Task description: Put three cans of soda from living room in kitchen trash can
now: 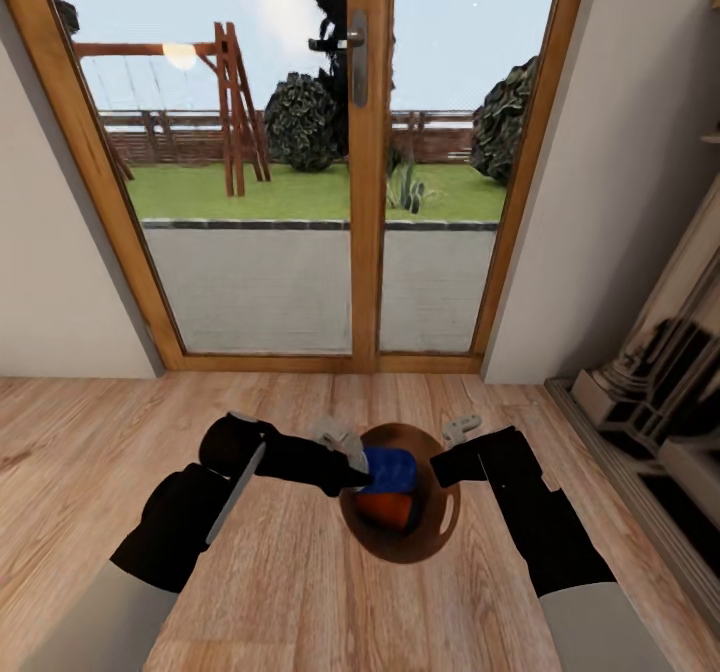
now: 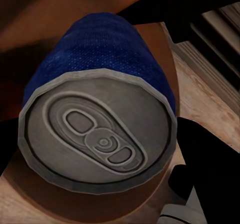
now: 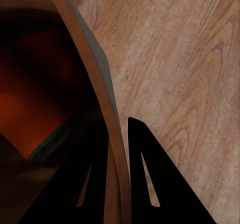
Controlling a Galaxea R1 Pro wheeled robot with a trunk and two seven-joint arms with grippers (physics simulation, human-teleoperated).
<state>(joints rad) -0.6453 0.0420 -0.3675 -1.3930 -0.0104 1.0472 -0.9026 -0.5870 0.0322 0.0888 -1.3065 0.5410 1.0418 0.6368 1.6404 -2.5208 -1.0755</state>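
Observation:
I am holding the trash can (image 1: 446, 518), a round bin with a brown inside, above the wood floor in front of me. My right gripper (image 1: 447, 460) is shut on its rim; in the right wrist view the fingers (image 3: 145, 174) straddle the bin wall (image 3: 95, 69). A dark blue can of soda (image 1: 392, 469) lies sideways at the bin's mouth, with my left gripper (image 1: 352, 468) shut on its end. The left wrist view faces its pale top (image 2: 100, 134), with the bin's brown inside (image 2: 35, 14) behind it. An orange can (image 1: 388, 510) lies in the bin below the blue one.
Wood-framed glass doors (image 1: 368, 202) stand closed straight ahead, with a garden beyond. Wood-plank floor (image 1: 100, 432) spreads around me. A pale fireplace surround (image 1: 650, 392) stands along the right. Walls (image 1: 620, 152) flank the doors.

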